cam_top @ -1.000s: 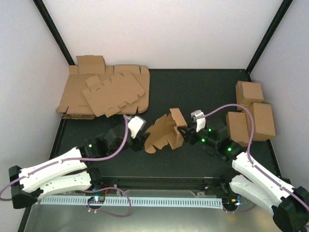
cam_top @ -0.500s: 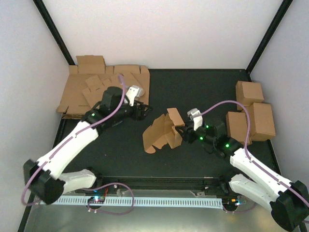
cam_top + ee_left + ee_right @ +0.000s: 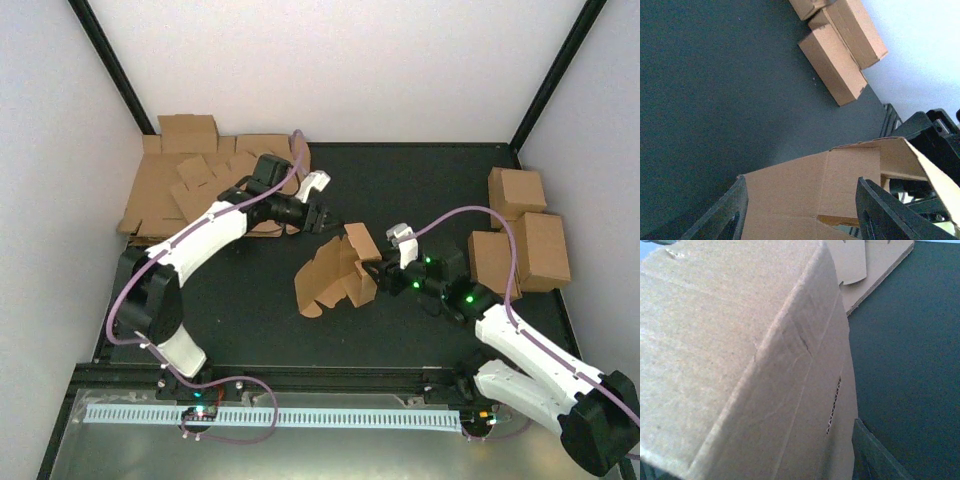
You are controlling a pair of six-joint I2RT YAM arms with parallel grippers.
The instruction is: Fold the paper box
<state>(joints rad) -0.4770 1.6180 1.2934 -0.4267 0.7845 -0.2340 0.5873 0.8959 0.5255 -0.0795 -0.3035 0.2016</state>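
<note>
The right fingers (image 3: 874, 459) grasp the half-folded paper box (image 3: 335, 275) on the counter (image 3: 430, 190). The left fingers (image 3: 729, 216) hover released and empty, near its far-left side.

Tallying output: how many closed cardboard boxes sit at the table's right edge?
3 closed boxes: one farthest back, one nearer along the edge, one just inside it. Others could be hidden beneath.

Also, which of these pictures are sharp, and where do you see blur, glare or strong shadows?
Top external view: even, soft light, everything sharp, the paper box casts hardly any shadow. Left wrist view: the white wall is washed out, the left gripper's fingers at the bottom are dark and soft. Right wrist view: the paper box fills the frame, too close, slightly blurred.
</note>
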